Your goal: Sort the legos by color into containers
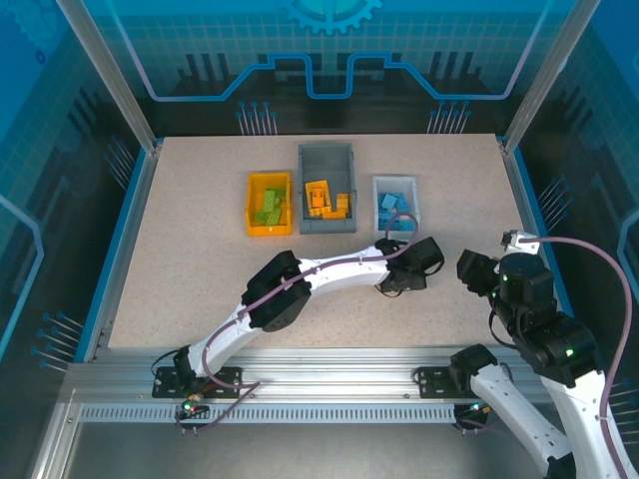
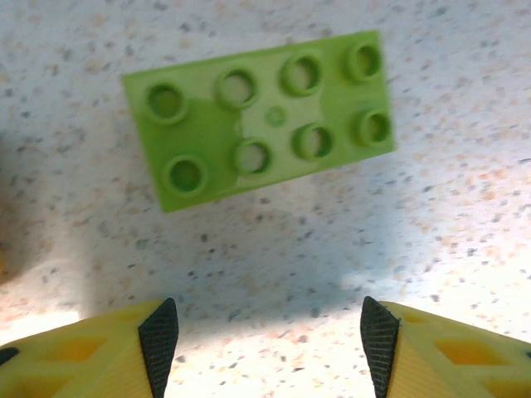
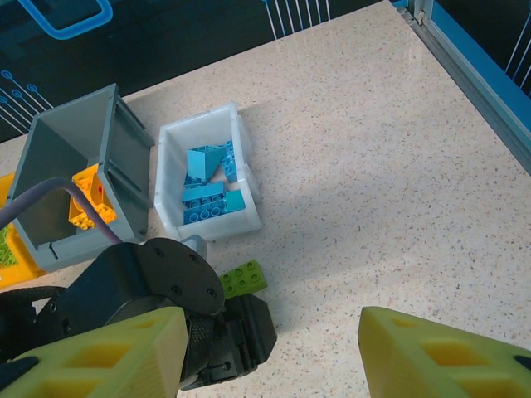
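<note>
Left wrist view: a lime green studded plastic brick (image 2: 259, 120) lies flat on the desk (image 2: 448, 240), just ahead of our open, empty left pincer (image 2: 270, 336). We judge it light, rigid and slick, so we should pinch its long sides. Our right pincer (image 3: 270, 352) hangs open too.

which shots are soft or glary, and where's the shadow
Left wrist: the lime green studded plastic brick is slightly soft, with a pale washed-out patch mid-top; a grey shadow lies on the speckled table between it and the left tool. Right wrist: the white translucent bin is sharp, the right tool's yellow fingers softer. Top external: even light.
</note>
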